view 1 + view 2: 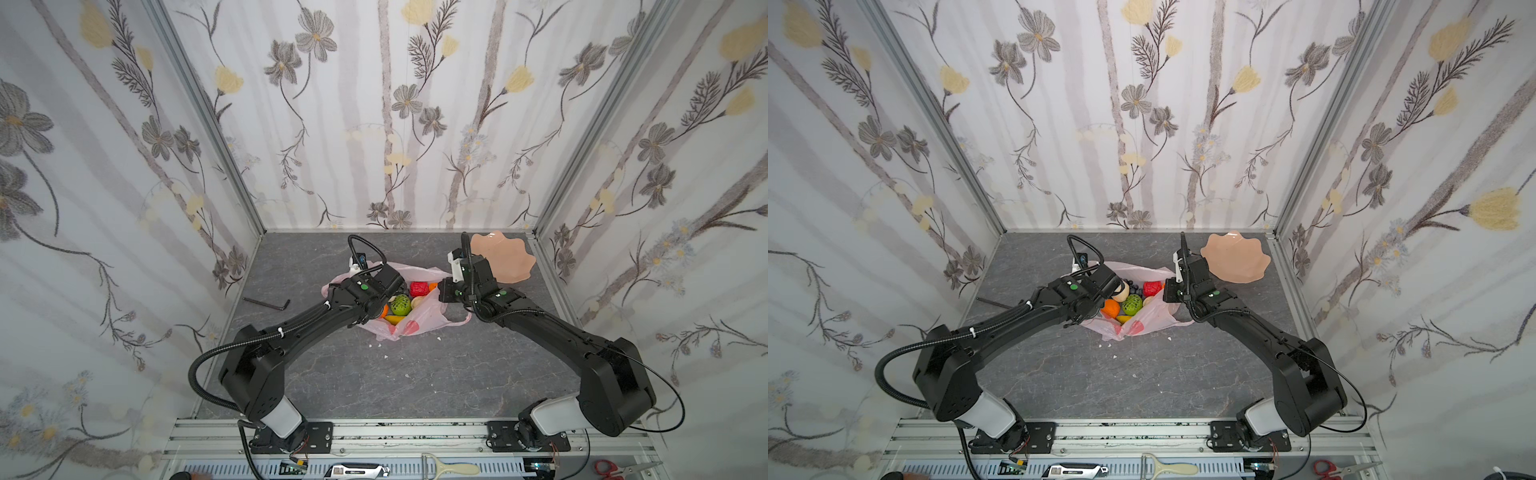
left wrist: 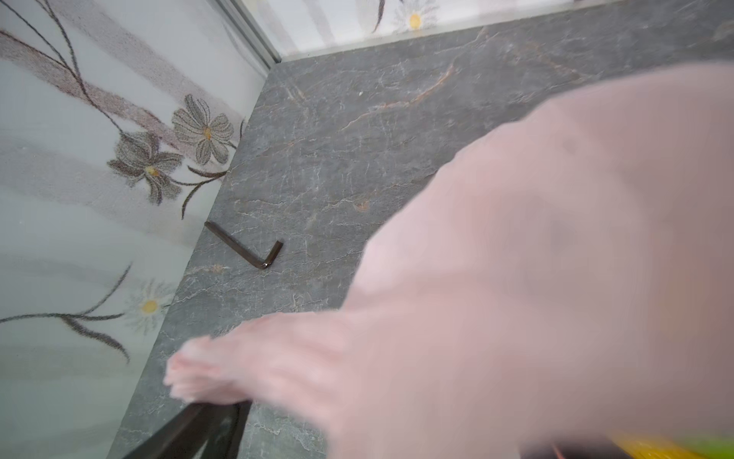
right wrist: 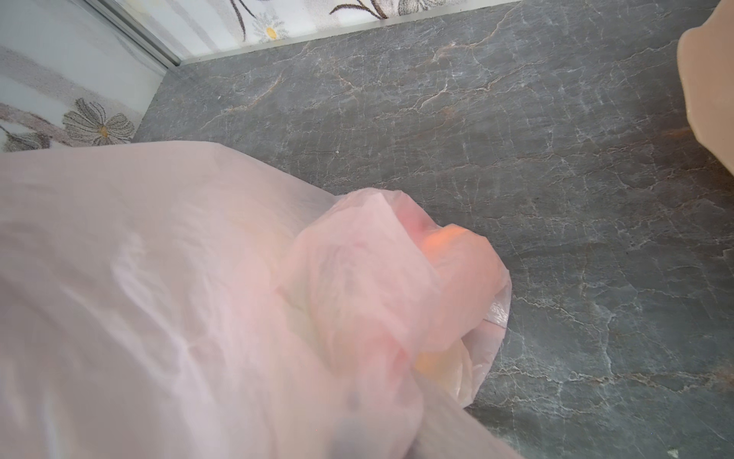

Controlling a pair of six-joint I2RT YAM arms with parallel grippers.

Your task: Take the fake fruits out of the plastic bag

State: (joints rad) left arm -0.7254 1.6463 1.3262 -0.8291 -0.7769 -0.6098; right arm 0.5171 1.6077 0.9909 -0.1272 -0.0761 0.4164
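**Pink bag lies open mid-worktop with fruit in its mouth**

The worktop [image 1: 415,374] is a grey, marble-veined slab. It is boxed in on three sides by white walls [image 1: 374,124] printed with grey and yellow flowers. Aluminium rails [image 1: 415,432] run along its front edge, where both arms are bolted down. A bent hex key [image 1: 268,303] lies near the left wall. A few white crumbs [image 1: 386,356] dot the slab in front of the bag. A peach wavy-edged dish [image 1: 503,259] sits in the back right corner.

The plastic bag [image 1: 424,322] lies around the middle of the worktop, its mouth facing up. The fake fruits [image 1: 405,300] that show all lie inside it:
- a red apple [image 1: 419,288]
- a bumpy green fruit [image 1: 399,306] in front of the apple
- a banana [image 1: 394,319] at the near rim
- an orange [image 1: 1111,308] beside the left arm
- a second orange [image 1: 433,285] just right of the apple
- a beige lump [image 1: 417,302]
- dark grapes [image 1: 1134,286], seen in a top view
- another beige lump [image 1: 1122,291] by the left wrist, seen in the same view

The left tool [image 1: 371,311] hangs over the bag's left side. Its wrist view shows only one dark finger [image 2: 190,429], with a bunched strip of the bag just beside its tip. Blurred film hides the rest, so I cannot tell whether the tool is spread or pressed together.

The right tool [image 1: 444,291] is at the bag's right rim, pressed together and pinching the film. The film drapes across the right wrist view.
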